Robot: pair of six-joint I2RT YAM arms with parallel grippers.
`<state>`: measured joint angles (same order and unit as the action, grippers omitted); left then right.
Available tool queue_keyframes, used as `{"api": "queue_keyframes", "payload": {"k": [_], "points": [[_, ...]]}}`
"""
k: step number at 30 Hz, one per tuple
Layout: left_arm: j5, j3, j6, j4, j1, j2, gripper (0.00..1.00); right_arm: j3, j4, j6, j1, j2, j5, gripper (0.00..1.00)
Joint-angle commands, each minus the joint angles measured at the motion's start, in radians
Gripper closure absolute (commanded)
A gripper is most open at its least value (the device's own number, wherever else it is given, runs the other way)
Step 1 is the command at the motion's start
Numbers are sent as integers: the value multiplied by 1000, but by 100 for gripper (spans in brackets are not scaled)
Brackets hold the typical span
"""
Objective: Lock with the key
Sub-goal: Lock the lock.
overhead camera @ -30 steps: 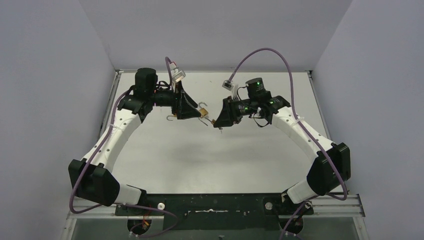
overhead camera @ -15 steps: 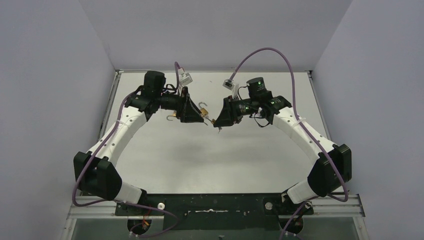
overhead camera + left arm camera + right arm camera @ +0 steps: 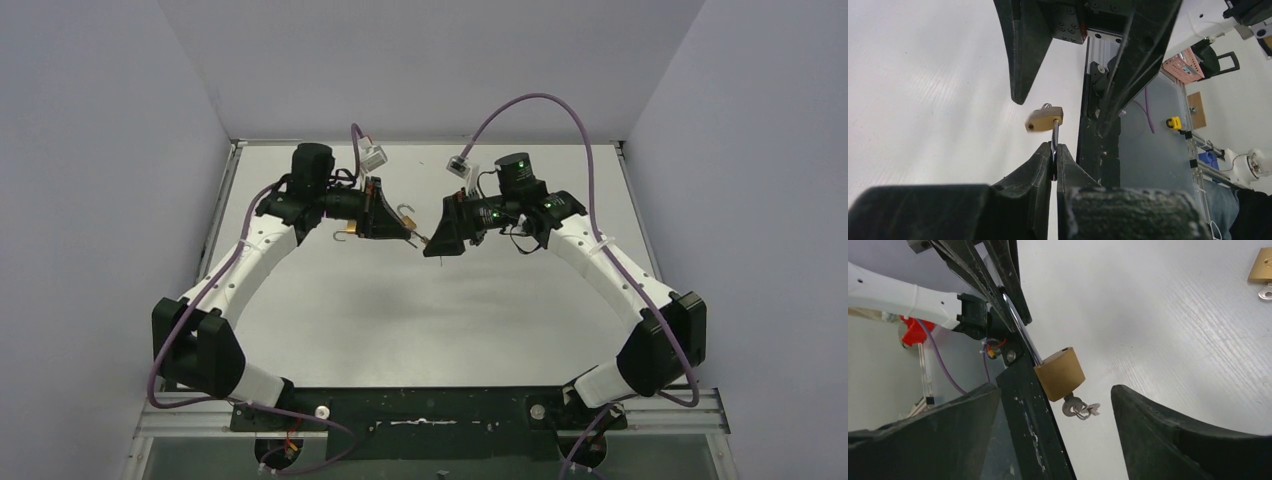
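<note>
Padlock (image 3: 1060, 374) pinched by shackle in left claw (image 3: 1053, 147); right claw (image 3: 1054, 388) spread; second padlock (image 3: 1261, 265) lies apart.

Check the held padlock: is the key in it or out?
In. The right wrist view shows the key sticking out from the underside of the brass padlock, which the left gripper pinches by its shackle.
</note>
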<state>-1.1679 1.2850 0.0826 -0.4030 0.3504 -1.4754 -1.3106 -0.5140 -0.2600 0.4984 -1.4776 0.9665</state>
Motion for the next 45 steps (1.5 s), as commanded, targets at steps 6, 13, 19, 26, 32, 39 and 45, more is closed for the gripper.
{"api": "queue_keyframes", "payload": {"k": [6, 13, 19, 26, 32, 39, 45], "points": [[166, -150, 556, 847, -114, 179, 100, -115, 245, -93, -137, 167, 18, 0], [436, -157, 641, 1001, -94, 285, 100, -34, 850, -376, -131, 165, 17, 2], [490, -173, 738, 1139, -79, 319, 100, -138, 980, -395, -69, 39, 28, 8], [500, -168, 731, 1134, -71, 352, 100, -295, 820, -245, 12, -24, 14, 9], [500, -179, 710, 1114, -70, 370, 100, -327, 839, -268, 42, -48, 17, 13], [505, -180, 698, 1112, -73, 368, 100, -383, 877, -349, 58, -103, 41, 29], [509, -177, 692, 1104, -73, 367, 100, -415, 876, -368, 67, -124, 50, 41]]}}
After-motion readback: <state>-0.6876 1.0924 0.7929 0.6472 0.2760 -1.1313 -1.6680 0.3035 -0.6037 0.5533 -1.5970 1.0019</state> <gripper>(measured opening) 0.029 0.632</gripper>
